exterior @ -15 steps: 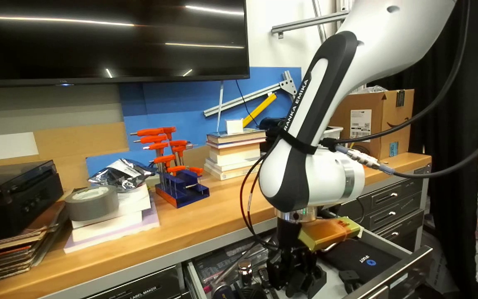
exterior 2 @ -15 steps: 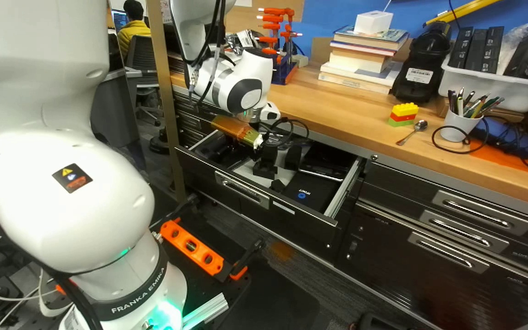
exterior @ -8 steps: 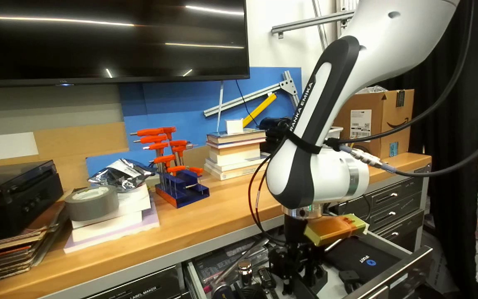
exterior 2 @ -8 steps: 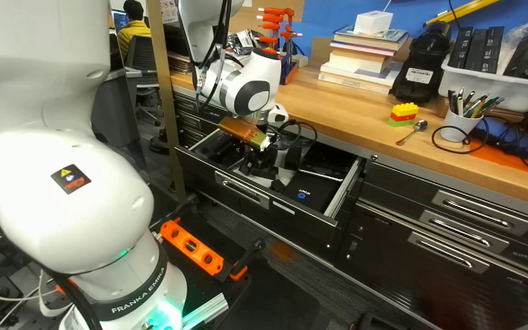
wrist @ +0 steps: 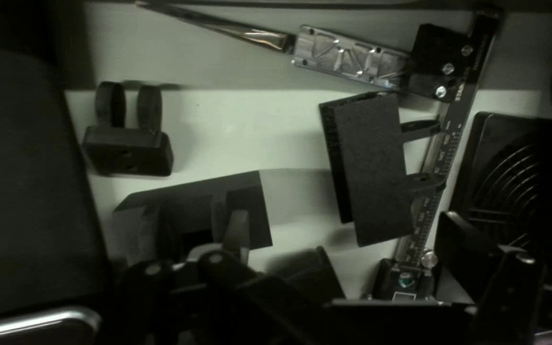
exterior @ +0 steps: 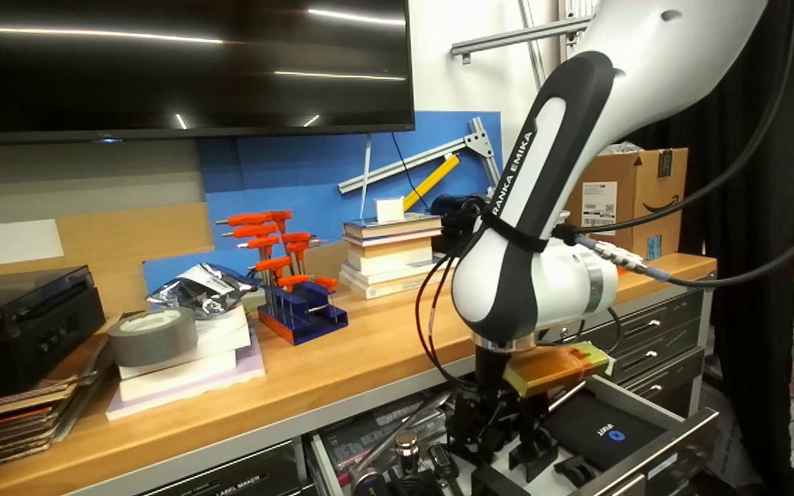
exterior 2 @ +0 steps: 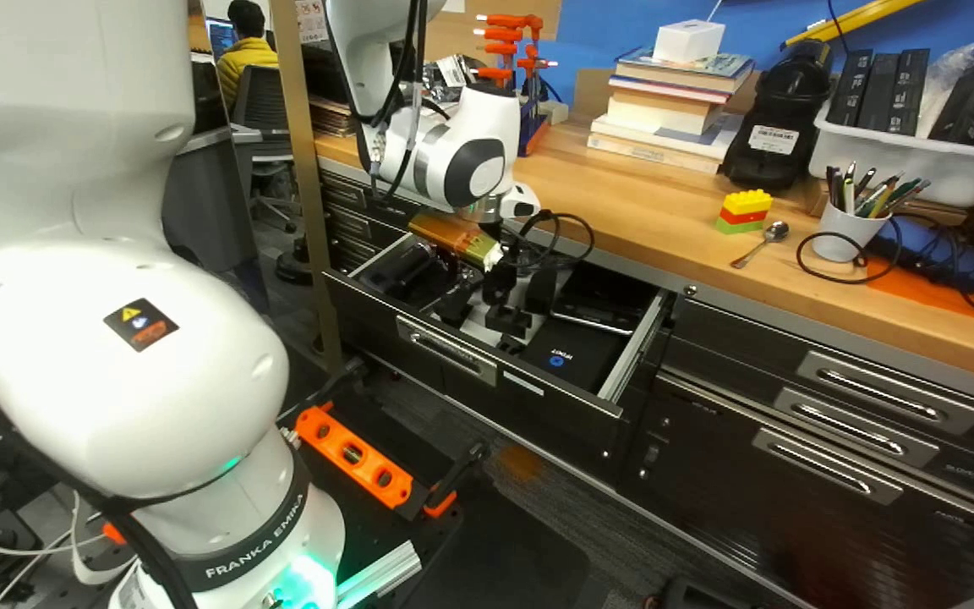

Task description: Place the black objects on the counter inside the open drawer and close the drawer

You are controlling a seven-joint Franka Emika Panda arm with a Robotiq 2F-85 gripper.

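The drawer [exterior 2: 563, 410] stands pulled out below the wooden counter [exterior 2: 622, 203]. Inside it lie the matte-black objects: a blocky piece with two ears [wrist: 369, 167] and a flat-backed piece with an upright part [wrist: 252, 206]. In an exterior view they show as a dark block [exterior: 497, 481] and an upright-backed piece [exterior: 533, 460]. My gripper [exterior: 495, 442] hangs down into the drawer above them. In the wrist view the gripper [wrist: 384, 258] has its jaws spread wide with nothing between them. Whether its left finger touches the piece beneath is unclear.
A smaller black two-eared part [wrist: 127, 153], a caliper [wrist: 441, 158] and a black iFixit case [exterior 2: 567, 351] share the drawer. Books [exterior 2: 669, 110], a toy-brick stack [exterior 2: 744, 210], a spoon [exterior 2: 762, 244] and a pen cup [exterior 2: 849, 228] stand on the counter.
The jaws have spread apart and let go of a black piece, which now lies in the drawer. The arm has shifted a little, and the black pieces near the fingers have moved and tipped.
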